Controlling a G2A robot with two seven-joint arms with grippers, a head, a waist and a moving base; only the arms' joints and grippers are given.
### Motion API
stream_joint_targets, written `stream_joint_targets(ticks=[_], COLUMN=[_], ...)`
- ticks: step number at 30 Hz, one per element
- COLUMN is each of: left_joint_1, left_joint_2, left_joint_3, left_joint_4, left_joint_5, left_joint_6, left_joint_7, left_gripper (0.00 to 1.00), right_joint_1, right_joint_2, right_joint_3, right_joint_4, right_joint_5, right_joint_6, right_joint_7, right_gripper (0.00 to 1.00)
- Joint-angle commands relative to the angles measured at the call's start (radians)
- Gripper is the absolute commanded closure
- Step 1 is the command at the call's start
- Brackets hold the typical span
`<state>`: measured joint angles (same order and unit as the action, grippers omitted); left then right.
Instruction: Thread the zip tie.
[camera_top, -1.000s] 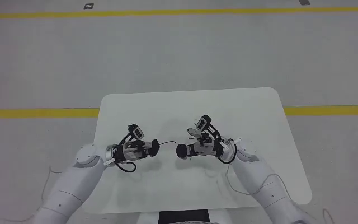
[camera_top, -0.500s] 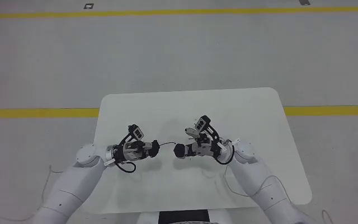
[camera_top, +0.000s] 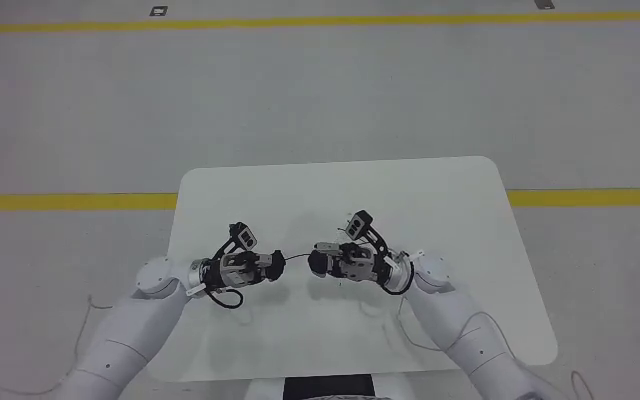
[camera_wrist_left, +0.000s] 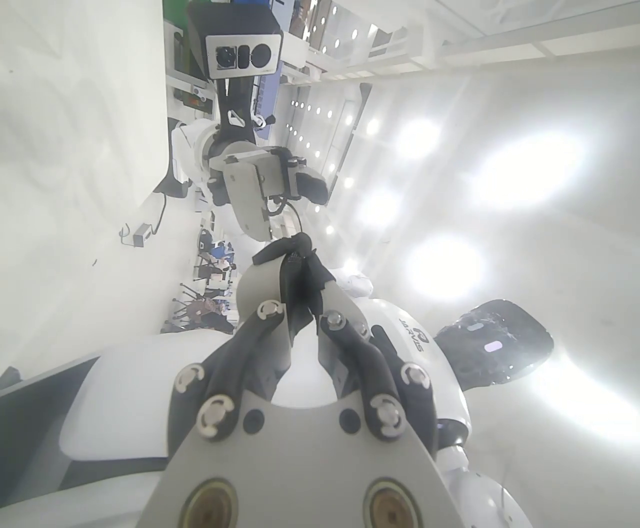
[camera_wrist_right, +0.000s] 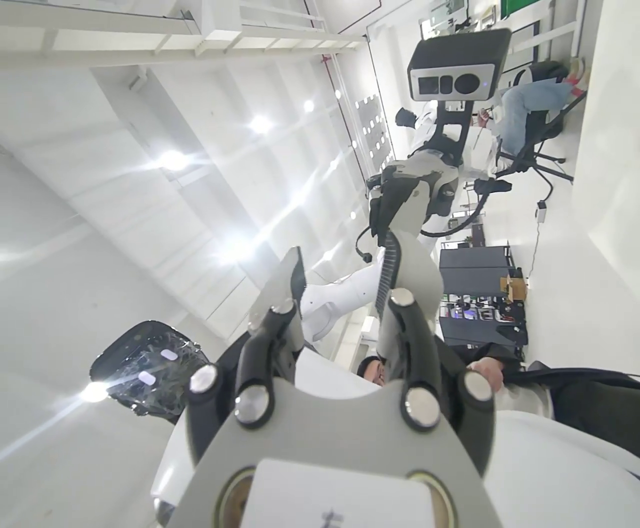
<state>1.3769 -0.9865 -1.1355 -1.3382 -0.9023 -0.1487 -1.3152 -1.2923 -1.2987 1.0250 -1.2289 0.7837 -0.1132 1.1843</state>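
Leftward across the table, the right gripper (camera_top: 317, 263) has slid over the last second, and the gap to the left gripper (camera_top: 276, 263) is now small. The left gripper's fingers are pinched together on the thin dark zip tie (camera_top: 294, 257). Its free end sticks out past the fingertips toward the right gripper. The right gripper's fingers stand apart with nothing between them; the tie's tip lies just ahead of that opening, contact unclear. Under both spreads the white table (camera_top: 450, 200), and beyond its far edge a yellow floor stripe (camera_top: 90, 201).
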Motion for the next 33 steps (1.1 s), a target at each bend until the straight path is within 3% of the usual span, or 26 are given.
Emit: stream_joint_targets(ticks=[1,14,19,31,33], left_joint_1=[0.0,0.0,0.0,0.0,0.002], left_joint_2=[0.0,0.0,0.0,0.0,-0.001], left_joint_3=[0.0,0.0,0.0,0.0,0.004], left_joint_4=[0.0,0.0,0.0,0.0,-0.009], left_joint_5=[0.0,0.0,0.0,0.0,0.005], left_joint_6=[0.0,0.0,0.0,0.0,0.003], left_joint_7=[0.0,0.0,0.0,0.0,0.024], left_gripper=[1.0,1.0,1.0,1.0,1.0], right_joint_1=[0.004,0.021,0.023,0.012,0.004], right_joint_2=[-0.001,-0.006,-0.005,0.009,0.012], right_joint_3=[-0.005,-0.023,-0.024,0.004,0.01], right_joint_4=[0.008,0.032,0.034,0.005,-0.005], right_joint_5=[0.002,-0.001,-0.005,-0.097,-0.103], right_joint_6=[-0.001,-0.008,-0.012,-0.061,-0.064], right_joint_7=[-0.002,-0.019,-0.026,-0.074,-0.077], right_gripper=[0.91,0.91,1.0,1.0,1.0])
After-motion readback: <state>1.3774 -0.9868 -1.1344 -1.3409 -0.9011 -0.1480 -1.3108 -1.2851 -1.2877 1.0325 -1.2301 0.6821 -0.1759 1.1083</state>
